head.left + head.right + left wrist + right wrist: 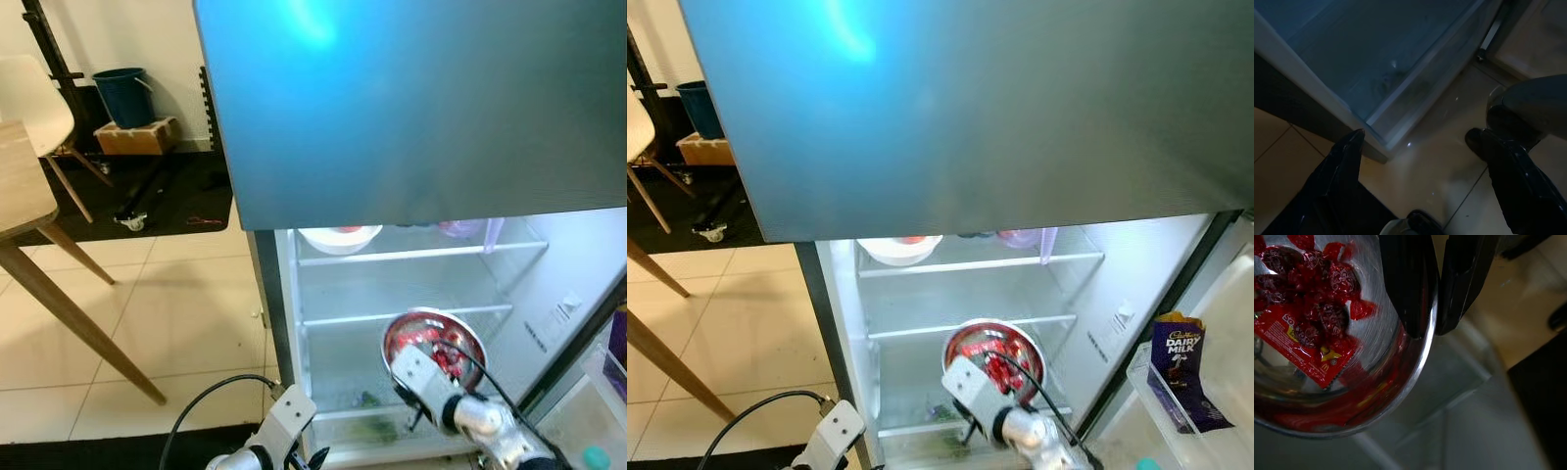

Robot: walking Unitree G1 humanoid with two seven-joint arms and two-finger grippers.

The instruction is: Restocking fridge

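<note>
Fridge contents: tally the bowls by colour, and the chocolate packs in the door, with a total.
Steel bowl of red-wrapped sweets, its rim pinched by the right gripper: 1
White bowl on the top shelf: 1
Purple Dairy Milk pack in the door rack: 1
Total: 3

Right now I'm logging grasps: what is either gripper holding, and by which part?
The right gripper pinches the rim of the steel bowl of red sweets. The left gripper is open, holding nothing.
</note>
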